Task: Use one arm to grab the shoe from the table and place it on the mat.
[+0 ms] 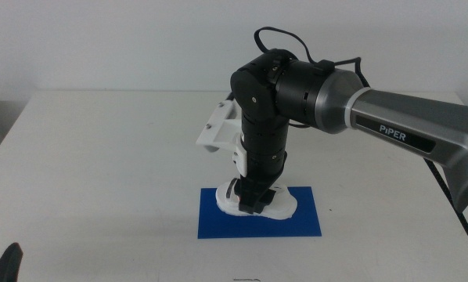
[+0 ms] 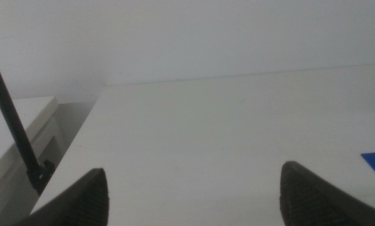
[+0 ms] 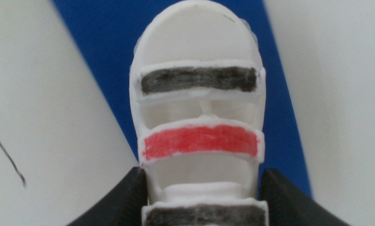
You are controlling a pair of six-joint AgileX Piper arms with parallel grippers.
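Right gripper (image 1: pixel 253 202) clenching the shoe (image 3: pixel 199 125) — held just above the mat (image 1: pixel 304 215), left gripper (image 2: pixel 194 191) waiting released over the table (image 2: pixel 206 138).

Table (image 1: pixel 101 172) open all round — only arm (image 1: pixel 312 94) overhangs mat (image 1: pixel 304 219).

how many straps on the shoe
3 across the shoe: a dark strap nearest the toe, a red strap mid-shoe, another dark strap between the right gripper jaws.
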